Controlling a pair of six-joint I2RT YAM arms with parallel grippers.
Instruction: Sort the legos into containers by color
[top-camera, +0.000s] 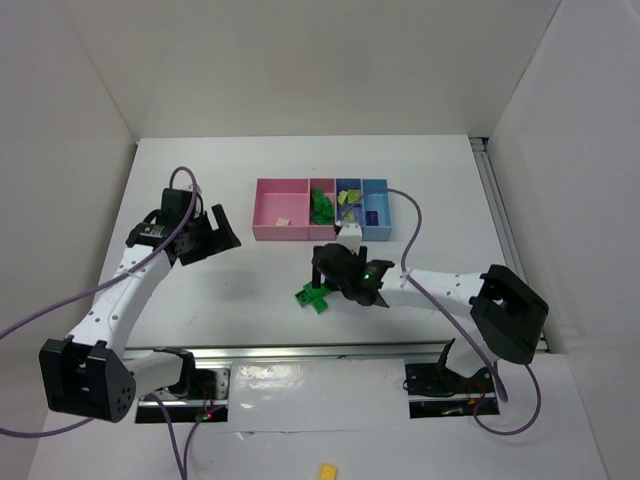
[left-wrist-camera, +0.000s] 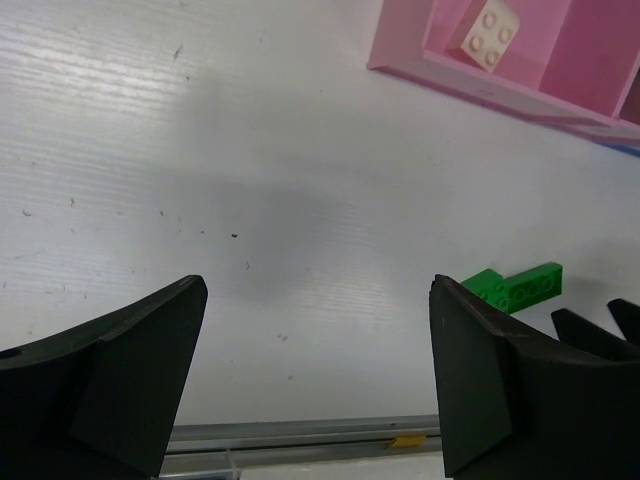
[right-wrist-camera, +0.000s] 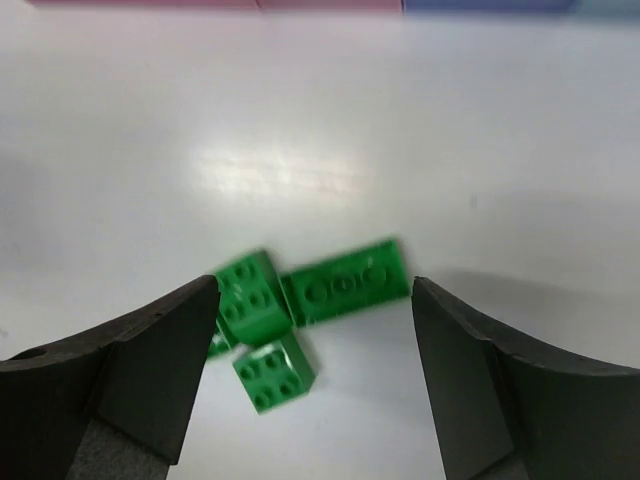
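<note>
The right pincer (right-wrist-camera: 315, 292) hangs with its jaws wide apart over a small cluster of green legos (right-wrist-camera: 345, 285) lying loose on the worktop (right-wrist-camera: 320, 130), just in front of the containers (top-camera: 280, 236); it grips nothing. The left pincer (left-wrist-camera: 318, 290) is likewise spread and bare, left of the containers; more green bricks (top-camera: 322, 207) sit in the second pink compartment.

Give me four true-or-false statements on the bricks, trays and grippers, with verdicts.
1. The right gripper stands open over loose green bricks on the table. True.
2. The left gripper holds a brick. False: it is open and empty.
3. The wide pink tray holds one pale brick. True.
4. The sorted green bricks lie in the light blue tray. False: they lie in the narrow pink tray.
</note>
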